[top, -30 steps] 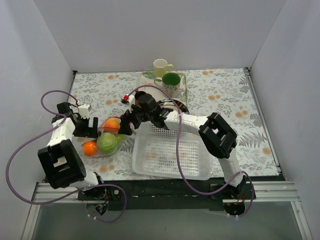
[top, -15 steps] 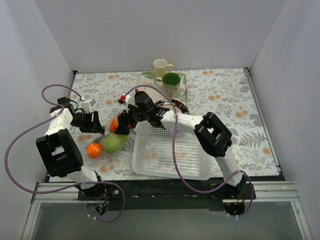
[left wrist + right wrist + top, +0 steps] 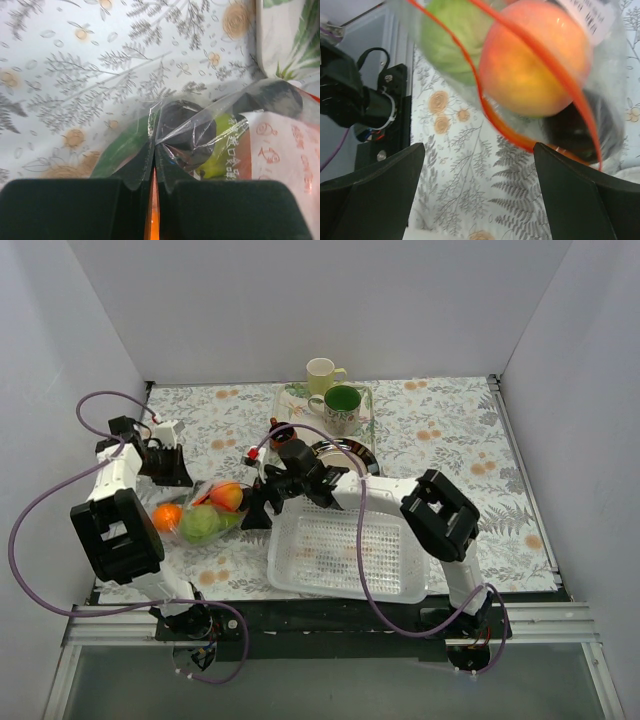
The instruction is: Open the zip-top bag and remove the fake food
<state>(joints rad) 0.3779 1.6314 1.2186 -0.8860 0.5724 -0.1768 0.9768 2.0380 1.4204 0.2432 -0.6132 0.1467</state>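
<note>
The zip-top bag (image 3: 200, 515) lies on the flowered cloth left of the basket, crinkly and clear. Fake food shows inside it: an orange (image 3: 167, 517), a green cabbage (image 3: 200, 526) and a peach (image 3: 227, 497). My left gripper (image 3: 165, 472) sits at the bag's far-left edge. In the left wrist view it (image 3: 154, 165) is shut on the bag's clear plastic, with a dark plum (image 3: 187, 130) behind the plastic. My right gripper (image 3: 258, 512) stands wide open at the bag's right side. Its wrist view shows it (image 3: 479, 146) empty below the strip (image 3: 520, 137), the peach (image 3: 530, 60) and the cabbage (image 3: 452, 35).
A white perforated basket (image 3: 345, 552) stands right of the bag, under the right arm. Behind it are a dark plate (image 3: 350, 453), a green mug (image 3: 342, 408) and a cream mug (image 3: 321, 372). White walls close in the left, back and right.
My left gripper has shut on the bag's edge and moved up and away from me. The bag and its fruit slid left. My right gripper drew toward the basket, still open.
</note>
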